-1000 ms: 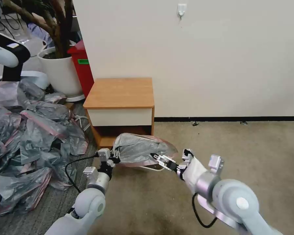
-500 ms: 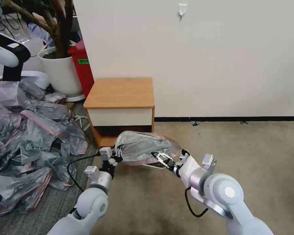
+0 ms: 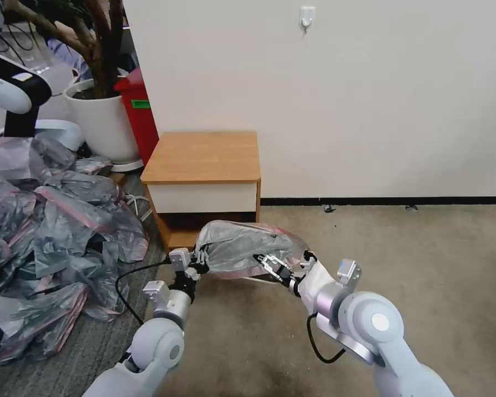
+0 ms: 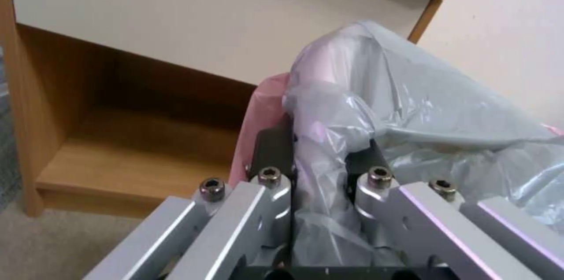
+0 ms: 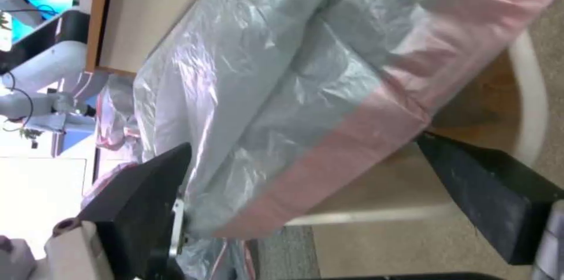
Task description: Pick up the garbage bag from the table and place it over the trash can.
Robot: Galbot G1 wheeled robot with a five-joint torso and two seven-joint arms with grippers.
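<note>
Left gripper (image 4: 320,170): jaws clamp the bag (image 3: 242,251) rim, anchoring it.
Right gripper (image 3: 271,263): jaws spread, straddling bag's pink band over the can (image 5: 528,95).

Grey translucent garbage bag (image 3: 242,249) with pink band; orange-brown table (image 3: 204,157), white drawer; cream trash can (image 5: 528,95).

A pile of grey-pink bags (image 3: 49,242) is sprawling over the floor at left, with a plant pot (image 3: 102,118) and red bin (image 3: 140,118) sitting behind it by the wall.
</note>
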